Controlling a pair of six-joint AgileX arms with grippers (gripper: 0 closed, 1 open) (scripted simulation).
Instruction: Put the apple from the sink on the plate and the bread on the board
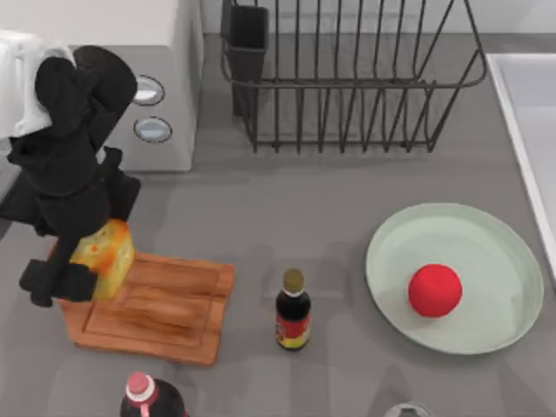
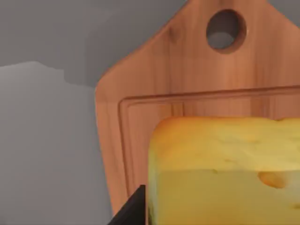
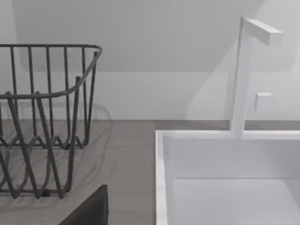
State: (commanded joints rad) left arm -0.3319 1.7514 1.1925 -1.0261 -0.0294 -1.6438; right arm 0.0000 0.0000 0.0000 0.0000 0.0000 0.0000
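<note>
The bread (image 1: pixel 106 254) is pinched by the left gripper (image 1: pixel 82 265) over the board (image 1: pixel 174 313) for setting down, the apple (image 1: pixel 434 290) already on the plate (image 1: pixel 486 334).

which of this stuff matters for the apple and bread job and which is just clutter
Job: red round apple on pale green round plate; golden bread chunk in left pincer over brown wooden board; white sink.
Clutter: dark sauce bottle, wire dish rack, microwave, pink-capped bottle.

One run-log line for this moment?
apple: on plate | left pincer: holds bread over board
</note>
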